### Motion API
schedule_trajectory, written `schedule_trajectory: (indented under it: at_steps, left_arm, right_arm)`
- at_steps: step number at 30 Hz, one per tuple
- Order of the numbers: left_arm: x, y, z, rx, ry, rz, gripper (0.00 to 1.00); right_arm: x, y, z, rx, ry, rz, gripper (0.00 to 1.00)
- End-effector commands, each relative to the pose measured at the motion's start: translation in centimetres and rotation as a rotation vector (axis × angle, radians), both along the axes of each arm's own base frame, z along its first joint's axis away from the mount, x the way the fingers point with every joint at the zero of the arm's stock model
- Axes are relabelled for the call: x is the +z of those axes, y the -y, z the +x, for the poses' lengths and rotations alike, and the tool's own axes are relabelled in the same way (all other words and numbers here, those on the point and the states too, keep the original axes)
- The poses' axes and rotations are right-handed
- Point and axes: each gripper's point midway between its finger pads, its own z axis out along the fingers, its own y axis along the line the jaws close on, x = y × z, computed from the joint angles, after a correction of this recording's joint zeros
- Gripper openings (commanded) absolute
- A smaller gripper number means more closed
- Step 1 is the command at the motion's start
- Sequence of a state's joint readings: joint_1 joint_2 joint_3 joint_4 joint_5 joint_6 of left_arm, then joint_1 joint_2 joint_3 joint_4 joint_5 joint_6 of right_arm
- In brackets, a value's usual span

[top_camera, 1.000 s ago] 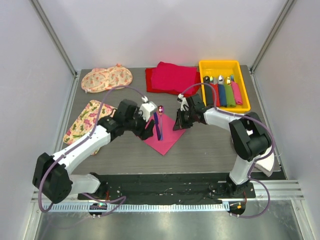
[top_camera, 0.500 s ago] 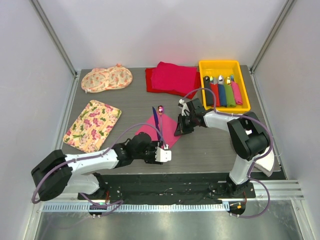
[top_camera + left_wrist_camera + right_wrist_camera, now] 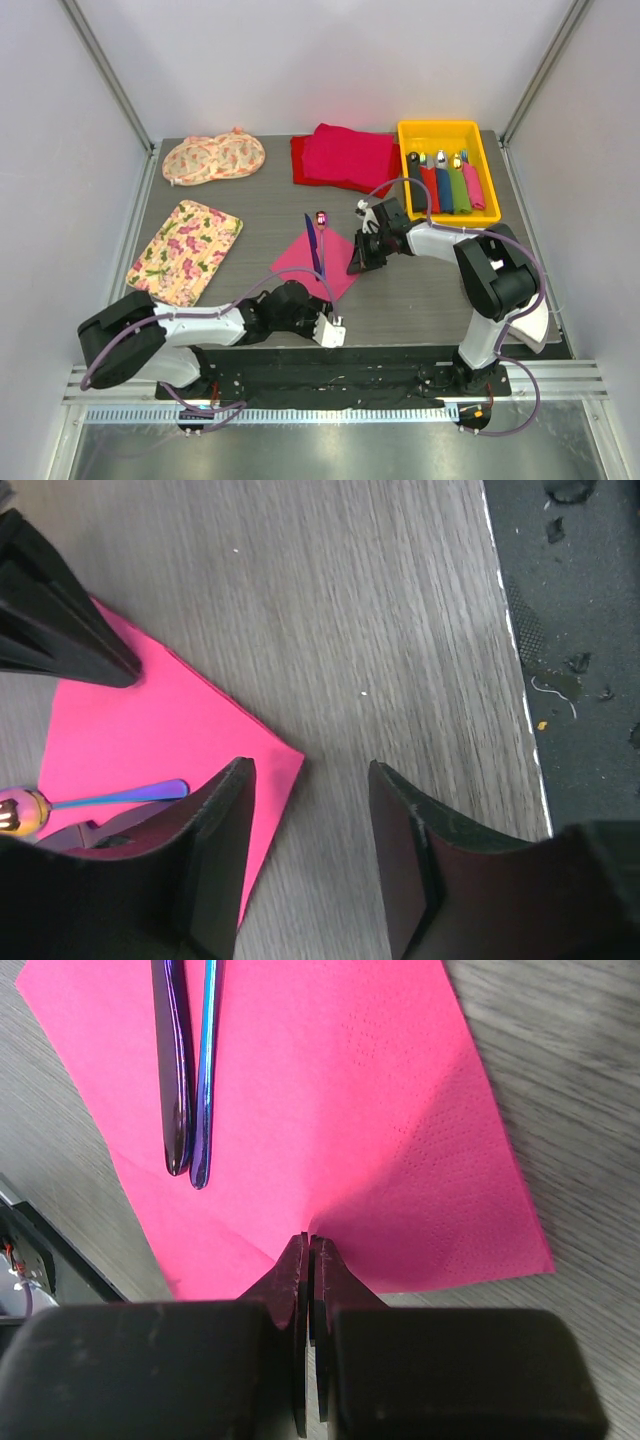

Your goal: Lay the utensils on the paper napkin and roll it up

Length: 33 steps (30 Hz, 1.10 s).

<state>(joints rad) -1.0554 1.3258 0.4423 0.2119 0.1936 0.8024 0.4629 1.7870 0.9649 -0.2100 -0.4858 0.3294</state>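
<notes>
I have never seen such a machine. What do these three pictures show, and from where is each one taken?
Two robot arms are bolted at the near table edge. One picture looks down from above; the other two come from wrist cameras. On the table lie a pink paper napkin with the utensils on it, red cloth, two floral mats and a yellow bin of cutlery. The right gripper is shut, pinching the napkin's edge. The left gripper is open beside a napkin corner, holding nothing.
</notes>
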Motion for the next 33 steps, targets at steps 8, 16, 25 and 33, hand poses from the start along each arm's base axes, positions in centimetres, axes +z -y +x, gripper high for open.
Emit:
schedule_trajectory:
  at_steps: [8,16,25,33]
  left_arm:
    - [0.2,1.7,3.0,0.058,0.171,-0.051,0.4]
    - [1.1,1.5,1.7,0.003,0.139,-0.048,0.08]
    - [2.9,1.8,2.5,0.12,-0.049,-0.072,0.0]
    - [4.3,2.1,7.0,0.236,-0.149,-0.091,0.01]
  right_arm:
    - [1.9,-0.8,0.6,0.002,0.045,0.041,0.01]
    - [3.3,-0.7,1.3,0.0,0.081,0.039,0.01]
    - [6.0,0.2,2.5,-0.019,0.14,0.052,0.01]
    - [7.1,0.2,2.3,-0.015,0.152,0.066,0.01]
